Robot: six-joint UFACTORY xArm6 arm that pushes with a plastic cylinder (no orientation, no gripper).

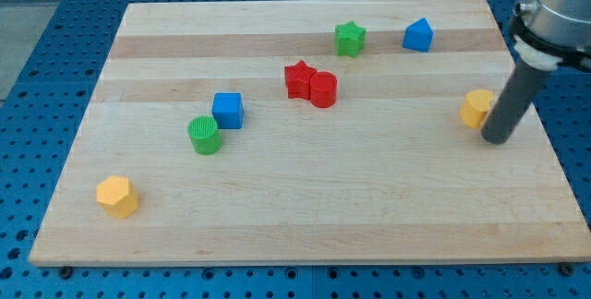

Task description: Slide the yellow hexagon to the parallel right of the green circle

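Note:
The yellow hexagon (117, 196) lies near the view's bottom left corner of the wooden board (305, 216). The green circle (205, 135) stands above and to the right of it, touching the blue cube (227, 110). My tip (497, 140) rests on the board at the view's far right, far from both. It is right next to a second yellow block (476, 108), whose shape I cannot make out because the rod partly hides it.
A red star (298, 79) and a red circle (323, 89) touch each other near the board's middle top. A green star (350, 38) and a blue pointed block (418, 35) sit near the top edge.

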